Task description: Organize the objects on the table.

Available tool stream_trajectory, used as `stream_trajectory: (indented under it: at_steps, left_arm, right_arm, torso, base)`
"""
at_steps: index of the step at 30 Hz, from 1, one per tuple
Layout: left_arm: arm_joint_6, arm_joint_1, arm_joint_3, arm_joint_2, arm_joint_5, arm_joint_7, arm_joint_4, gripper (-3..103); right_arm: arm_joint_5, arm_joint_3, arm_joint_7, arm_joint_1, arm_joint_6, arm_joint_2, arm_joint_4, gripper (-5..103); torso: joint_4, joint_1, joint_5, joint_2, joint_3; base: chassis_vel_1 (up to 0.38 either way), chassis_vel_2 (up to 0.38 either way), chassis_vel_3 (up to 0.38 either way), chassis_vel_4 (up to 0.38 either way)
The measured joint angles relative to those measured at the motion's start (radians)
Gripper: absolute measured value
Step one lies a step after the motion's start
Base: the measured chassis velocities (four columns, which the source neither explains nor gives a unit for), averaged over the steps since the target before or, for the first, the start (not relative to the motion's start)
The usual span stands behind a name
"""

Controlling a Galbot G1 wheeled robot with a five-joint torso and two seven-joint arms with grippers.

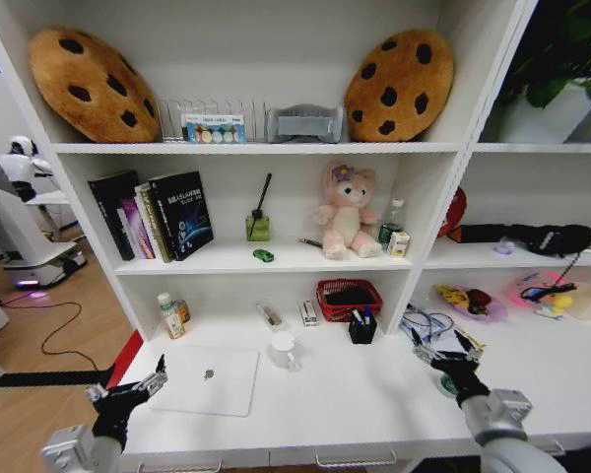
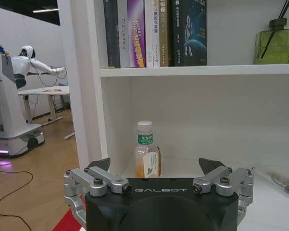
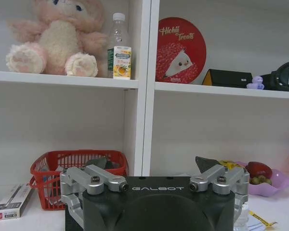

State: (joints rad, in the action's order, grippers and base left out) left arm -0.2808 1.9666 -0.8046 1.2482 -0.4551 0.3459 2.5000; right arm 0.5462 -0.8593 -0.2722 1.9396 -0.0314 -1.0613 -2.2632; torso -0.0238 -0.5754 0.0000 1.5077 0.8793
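Observation:
A silver laptop [image 1: 209, 379] with an Apple logo lies shut on the left part of the white table [image 1: 374, 399]. My left gripper [image 1: 128, 386] hovers open at the table's front left corner, just left of the laptop; in its wrist view the left gripper [image 2: 155, 166] faces a small white-labelled bottle [image 2: 147, 155]. Over the table's right part my right gripper [image 1: 436, 345] is open, with a teal-lidded jar [image 1: 446, 385] just beneath it. In its wrist view the right gripper [image 3: 151, 163] faces a red basket [image 3: 79, 161]. A tiny green toy car [image 1: 264, 255] sits on the shelf above.
A white cup [image 1: 283, 350], a black pen holder [image 1: 362, 326], the red basket [image 1: 348, 299], two small boxes [image 1: 308, 312] and bottles [image 1: 170, 316] stand along the back of the table. Shelves with books [image 1: 158, 215] and a pink plush toy [image 1: 345, 209] rise behind.

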Motion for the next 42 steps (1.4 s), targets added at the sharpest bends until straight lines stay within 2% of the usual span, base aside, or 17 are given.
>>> stream_trajectory:
  at_steps: [3, 12, 16, 19, 25, 28, 30, 33, 35, 36, 37, 38, 39, 40, 41, 42]
  left_arm:
    - [0.000, 0.000, 0.000, 0.000, 0.000, 0.000, 0.000, 100]
    - [0.000, 0.000, 0.000, 0.000, 0.000, 0.000, 0.000, 100]
    - [0.000, 0.000, 0.000, 0.000, 0.000, 0.000, 0.000, 100]
    - [0.000, 0.000, 0.000, 0.000, 0.000, 0.000, 0.000, 100]
    - [0.000, 0.000, 0.000, 0.000, 0.000, -0.001, 0.000, 100]
    - [0.000, 0.000, 0.000, 0.000, 0.000, -0.001, 0.000, 100]
    - [0.000, 0.000, 0.000, 0.000, 0.000, -0.001, 0.000, 100]
    - [0.000, 0.000, 0.000, 0.000, 0.000, 0.000, 0.000, 100]
    - [0.000, 0.000, 0.000, 0.000, 0.000, 0.000, 0.000, 100]
    - [0.000, 0.000, 0.000, 0.000, 0.000, -0.001, 0.000, 100]
    - [0.000, 0.000, 0.000, 0.000, 0.000, -0.001, 0.000, 100]
    - [-0.001, 0.001, 0.000, -0.001, 0.000, 0.001, -0.001, 100]
    - [0.000, 0.000, 0.000, 0.000, 0.000, 0.000, 0.001, 100]
    - [0.000, 0.000, 0.000, 0.000, 0.000, 0.000, 0.001, 100]
    - [-0.001, 0.001, 0.000, 0.000, -0.001, 0.000, -0.001, 100]
    - [0.001, 0.000, -0.001, -0.001, 0.000, 0.001, 0.000, 100]
  right_arm:
    - [-0.004, -0.007, 0.009, 0.024, -0.012, -0.028, -0.018, 100]
    - [-0.006, -0.010, 0.009, 0.012, -0.025, -0.034, -0.011, 100]
    - [-0.013, 0.011, 0.005, 0.004, -0.029, -0.040, -0.004, 100]
    - [-0.025, 0.030, -0.002, 0.007, -0.042, -0.048, -0.007, 100]
    - [-0.041, 0.061, -0.012, 0.024, -0.053, -0.081, -0.004, 100]
    - [-0.035, 0.078, -0.013, 0.015, -0.027, -0.065, 0.033, 100]
    - [-0.025, 0.100, 0.000, -0.030, 0.003, -0.029, 0.095, 100]
    - [-0.032, 0.133, 0.021, -0.077, 0.009, -0.001, 0.151, 100]
    - [-0.038, 0.150, 0.032, -0.100, 0.009, 0.011, 0.174, 100]
    - [-0.037, 0.177, 0.042, -0.123, 0.042, 0.024, 0.211, 100]
    - [-0.037, 0.177, 0.042, -0.123, 0.042, 0.024, 0.211, 100]
    - [-0.035, 0.192, 0.045, -0.135, 0.055, 0.027, 0.223, 100]
    - [-0.036, 0.196, 0.044, -0.153, 0.056, 0.035, 0.228, 100]
    - [-0.036, 0.196, 0.044, -0.153, 0.056, 0.035, 0.228, 100]
    - [-0.037, 0.198, 0.044, -0.155, 0.054, 0.036, 0.229, 100]
    - [-0.041, 0.198, 0.045, -0.154, 0.048, 0.035, 0.225, 100]
  torso:
    - [-0.0001, 0.000, -0.0004, 0.000, 0.000]
    - [0.0003, 0.000, -0.0002, 0.000, 0.000]
    - [0.0003, 0.000, 0.0008, 0.000, 0.000]
    - [0.0003, 0.000, -0.0006, 0.000, 0.000]
    - [0.0003, 0.000, 0.0004, 0.000, 0.000]
    - [-0.0007, 0.000, 0.0000, 0.000, 0.000]
    - [0.0001, 0.000, -0.0013, 0.000, 0.000]
    - [0.0007, 0.000, -0.0021, 0.000, 0.000]
    - [0.0008, 0.000, -0.0019, 0.000, 0.000]
    - [0.0019, 0.000, -0.0016, 0.000, 0.000]
    - [0.0019, 0.000, -0.0016, 0.000, 0.000]
    - [-0.0020, -0.001, 0.0049, -0.001, 0.001]
    - [0.0019, -0.001, 0.0007, -0.001, 0.001]
    - [0.0019, -0.001, 0.0007, -0.001, 0.001]
    - [0.0002, 0.000, -0.0002, -0.001, 0.001]
    - [-0.0008, 0.000, 0.0004, -0.001, 0.000]
  base:
    - [0.000, 0.000, 0.000, 0.000]
    - [-0.086, -0.087, 0.108, 0.085]
    - [-0.216, -0.200, 0.216, 0.172]
    - [-0.225, -0.228, 0.242, 0.217]
    - [-0.143, -0.182, 0.157, 0.150]
    - [-0.006, -0.026, 0.007, -0.009]
    - [-0.004, 0.024, -0.035, -0.059]
    - [0.027, 0.087, -0.027, -0.057]
    - [0.031, 0.049, -0.004, -0.023]
    - [0.000, 0.000, 0.000, 0.000]
    - [0.000, 0.000, 0.000, 0.000]
    - [0.000, 0.000, 0.000, 0.000]
    - [0.000, 0.000, 0.000, 0.000]
    - [0.000, 0.000, 0.000, 0.000]
    - [-0.053, -0.024, -0.029, -0.031]
    - [-0.053, -0.005, 0.046, 0.058]
